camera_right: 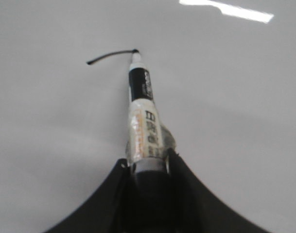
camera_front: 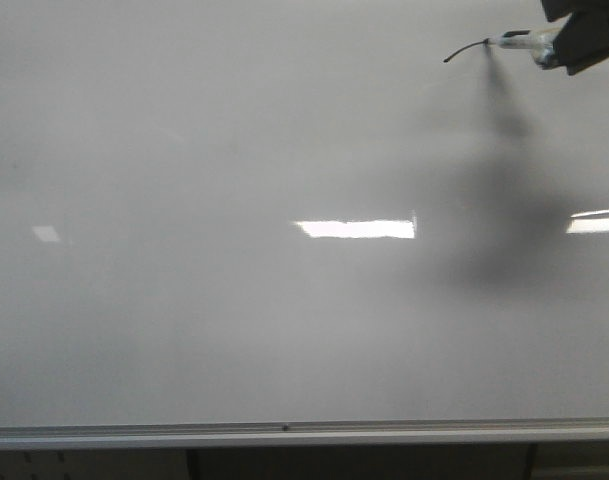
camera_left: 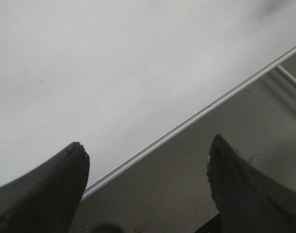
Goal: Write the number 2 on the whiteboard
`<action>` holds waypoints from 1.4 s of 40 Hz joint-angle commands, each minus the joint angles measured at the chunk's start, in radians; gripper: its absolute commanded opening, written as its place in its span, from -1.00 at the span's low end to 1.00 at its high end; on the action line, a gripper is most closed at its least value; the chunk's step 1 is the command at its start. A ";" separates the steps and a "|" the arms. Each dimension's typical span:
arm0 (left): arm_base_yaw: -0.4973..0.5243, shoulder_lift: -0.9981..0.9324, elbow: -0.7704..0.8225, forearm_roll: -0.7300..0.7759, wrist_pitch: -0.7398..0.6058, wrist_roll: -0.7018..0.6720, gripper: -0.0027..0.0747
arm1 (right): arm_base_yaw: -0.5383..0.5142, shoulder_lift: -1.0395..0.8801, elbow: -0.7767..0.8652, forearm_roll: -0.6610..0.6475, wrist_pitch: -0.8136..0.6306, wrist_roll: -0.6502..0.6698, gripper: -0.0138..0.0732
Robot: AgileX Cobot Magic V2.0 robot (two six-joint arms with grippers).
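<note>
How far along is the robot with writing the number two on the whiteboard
Just begun. Done: one short curved black stroke near the top right of the whiteboard, probably the top of the 2. In hand: the right gripper clamps the marker, tip at the stroke's end. Left: the remaining curve, diagonal and base. The left gripper is open, idle at the frame edge.

On my front feed the right gripper is cut off by the top-right corner, so I can't see its arm. The marker label is too blurred to read, and its rear end hides between the jaws. The left gripper fingers run off the frame's edge.
</note>
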 commanded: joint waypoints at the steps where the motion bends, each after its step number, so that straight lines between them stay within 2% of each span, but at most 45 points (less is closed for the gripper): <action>1: 0.004 -0.009 -0.026 -0.020 -0.064 -0.008 0.34 | -0.034 -0.017 -0.032 -0.003 0.057 -0.008 -0.53; 6: 0.004 -0.009 -0.026 -0.020 -0.064 -0.008 0.34 | -0.005 0.014 -0.031 0.026 0.149 -0.008 -0.53; 14: 0.004 -0.009 -0.026 -0.020 -0.064 -0.008 0.34 | 0.093 0.080 -0.036 0.028 0.107 -0.008 -0.53; 19: 0.004 -0.009 -0.026 -0.020 -0.064 -0.008 0.34 | 0.073 0.084 -0.046 0.005 0.125 -0.008 -0.53; 28: 0.004 -0.009 -0.026 -0.020 -0.064 -0.008 0.34 | -0.073 0.078 -0.047 -0.008 0.208 -0.008 -0.53; 37: 0.004 -0.009 -0.026 -0.020 -0.106 0.000 0.34 | -0.016 -0.008 -0.048 0.012 0.240 -0.009 -0.53; 41: -0.009 -0.002 -0.035 -0.039 -0.106 0.061 0.34 | 0.037 -0.099 -0.048 0.011 0.339 -0.052 -0.53; 47: -0.093 0.037 -0.074 -0.135 -0.070 0.237 0.34 | 0.153 -0.209 -0.048 0.012 0.537 -0.238 -0.53; 56: -0.315 0.156 -0.165 -0.146 0.002 0.363 0.34 | 0.306 -0.273 -0.048 0.049 0.787 -0.421 -0.53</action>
